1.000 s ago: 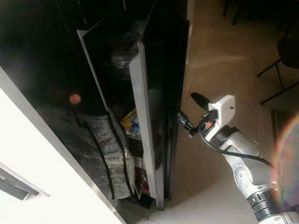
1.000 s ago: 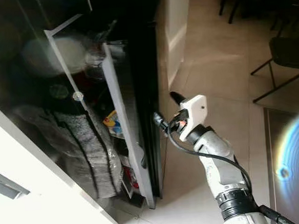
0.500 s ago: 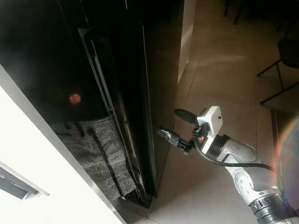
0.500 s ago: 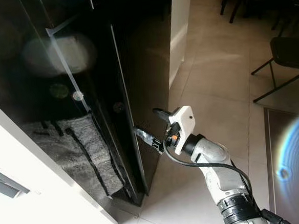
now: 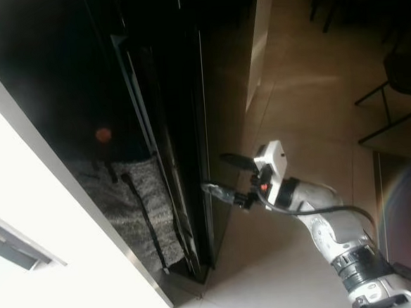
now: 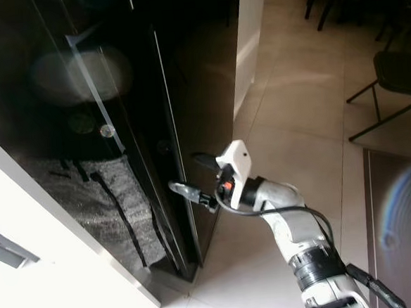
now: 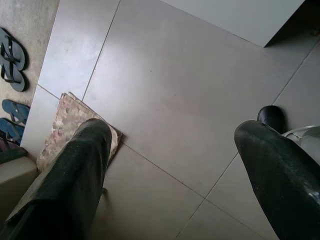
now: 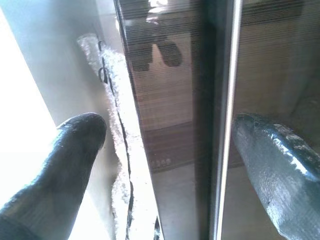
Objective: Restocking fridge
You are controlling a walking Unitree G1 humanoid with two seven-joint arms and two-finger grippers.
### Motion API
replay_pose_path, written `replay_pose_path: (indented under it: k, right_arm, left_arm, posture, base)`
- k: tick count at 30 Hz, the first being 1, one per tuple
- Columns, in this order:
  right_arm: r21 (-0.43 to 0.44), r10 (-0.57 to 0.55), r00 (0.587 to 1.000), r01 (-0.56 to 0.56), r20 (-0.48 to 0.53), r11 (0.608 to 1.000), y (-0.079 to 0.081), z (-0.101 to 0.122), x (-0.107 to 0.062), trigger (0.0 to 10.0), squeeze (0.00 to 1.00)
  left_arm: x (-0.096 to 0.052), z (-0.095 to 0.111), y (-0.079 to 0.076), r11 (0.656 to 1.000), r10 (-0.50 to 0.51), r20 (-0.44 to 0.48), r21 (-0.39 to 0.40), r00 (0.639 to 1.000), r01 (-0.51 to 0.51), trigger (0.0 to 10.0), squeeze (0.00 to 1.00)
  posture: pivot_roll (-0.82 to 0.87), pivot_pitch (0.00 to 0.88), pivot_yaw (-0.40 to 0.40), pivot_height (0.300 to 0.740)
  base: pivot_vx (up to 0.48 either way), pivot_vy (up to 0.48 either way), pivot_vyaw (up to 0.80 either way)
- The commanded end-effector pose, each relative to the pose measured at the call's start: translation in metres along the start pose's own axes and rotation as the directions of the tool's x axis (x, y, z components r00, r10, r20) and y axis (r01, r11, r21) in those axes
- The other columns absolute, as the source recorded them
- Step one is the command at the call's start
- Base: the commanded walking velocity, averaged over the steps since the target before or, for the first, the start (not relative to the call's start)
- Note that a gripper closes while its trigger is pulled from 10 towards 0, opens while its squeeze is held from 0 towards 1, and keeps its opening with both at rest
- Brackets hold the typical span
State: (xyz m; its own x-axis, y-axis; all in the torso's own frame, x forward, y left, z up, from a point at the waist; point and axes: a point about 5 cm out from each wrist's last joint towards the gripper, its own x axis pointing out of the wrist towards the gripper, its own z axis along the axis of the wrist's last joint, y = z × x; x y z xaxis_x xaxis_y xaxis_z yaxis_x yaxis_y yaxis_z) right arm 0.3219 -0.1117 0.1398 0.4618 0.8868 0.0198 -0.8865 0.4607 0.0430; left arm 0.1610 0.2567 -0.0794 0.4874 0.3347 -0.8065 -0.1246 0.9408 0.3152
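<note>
Fridge door (image 6: pixel 189 120) glossy black, standing shut or nearly so ahead of me, edge running floor to top. My right gripper (image 6: pixel 193 174) reaches toward door face near its edge, fingers spread apart, nothing between them; one fingertip touching or just short of glass, cannot tell which. My left gripper (image 7: pixel 170 165) hangs over tiled floor (image 7: pixel 165 90), fingers parted, empty. Patterned mat (image 7: pixel 60 125) and sandals (image 7: pixel 12 60) lie nearby.
</note>
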Motion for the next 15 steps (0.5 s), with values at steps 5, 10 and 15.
replay_pose_path:
  k: [5, 10, 15]
  right_arm:
    - [-0.04, 0.053, 0.999, -0.054, -0.01, 0.998, 0.001, 0.003, 0.006, 10.0, 0.0]
    - [-0.056, 0.032, 0.999, -0.032, -0.016, 0.998, -0.005, 0.006, 0.01, 10.0, 0.0]
    - [-0.038, 0.045, 0.999, -0.044, 0.024, 0.998, -0.012, 0.019, 0.027, 10.0, 0.0]
  left_arm:
    - [-0.001, -0.005, 0.001, 1.0, 0.001, -0.014, 0.021, 1.0, -0.001, 10.0, 0.0]
    - [0.0, -0.003, 0.002, 1.0, 0.002, -0.009, 0.03, 1.0, -0.002, 10.0, 0.0]
    - [0.0, -0.001, -0.004, 0.999, -0.008, -0.001, 0.031, 1.0, 0.008, 10.0, 0.0]
  posture:
    - [-0.07, 0.058, 0.055, 0.74]
    - [-0.07, 0.055, 0.056, 0.74]
    - [-0.07, 0.049, 0.042, 0.74]
  base:
    - [0.0, 0.0, 0.0]
    - [0.0, 0.0, 0.0]
    - [0.0, 0.0, 0.0]
